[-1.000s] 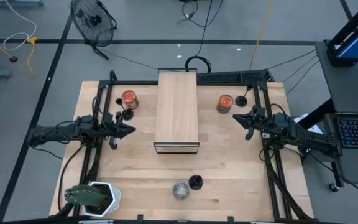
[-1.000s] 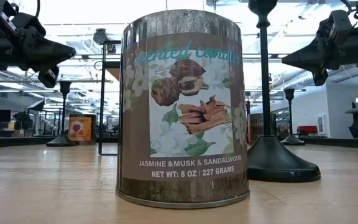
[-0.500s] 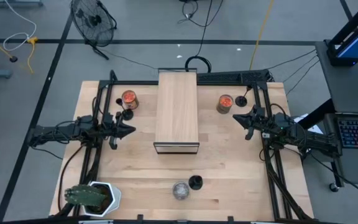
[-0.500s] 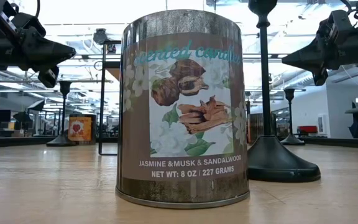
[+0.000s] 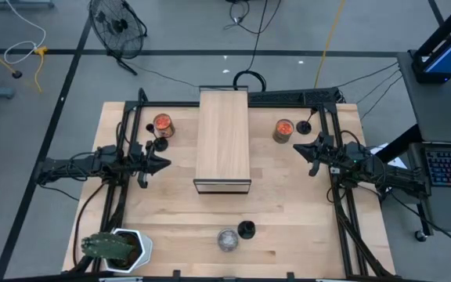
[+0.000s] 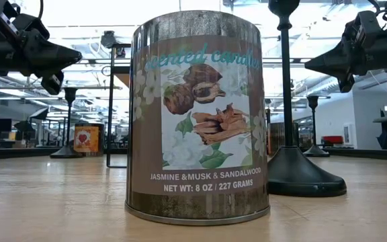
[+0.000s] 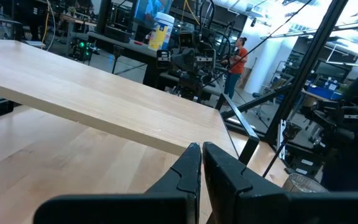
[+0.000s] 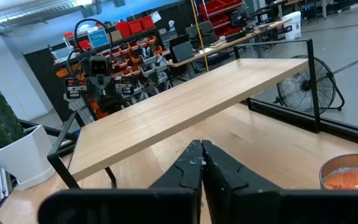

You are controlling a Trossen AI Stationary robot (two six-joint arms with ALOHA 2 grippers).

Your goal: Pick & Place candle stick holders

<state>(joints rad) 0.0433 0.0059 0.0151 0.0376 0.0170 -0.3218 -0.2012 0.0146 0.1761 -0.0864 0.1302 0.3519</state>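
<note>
Tins (image 5: 163, 123) with orange-red tops, uncovered

From above, the wooden surface (image 5: 288, 211) carries a raised wooden shelf (image 5: 224, 139) at its middle rear. Left of it stands an orange-topped tin (image 5: 163, 124) with a black candle stick holder (image 5: 160, 143) just beside it; right of it another orange-topped tin (image 5: 283, 130) has a second holder (image 5: 304, 126) near it. A third holder (image 5: 246, 229) stands by a silver round object (image 5: 227, 240) at the front. The left gripper (image 5: 163, 164) and right gripper (image 5: 300, 148) hang at either side. A potted cactus (image 5: 114, 247) sits at the front left corner.
</note>
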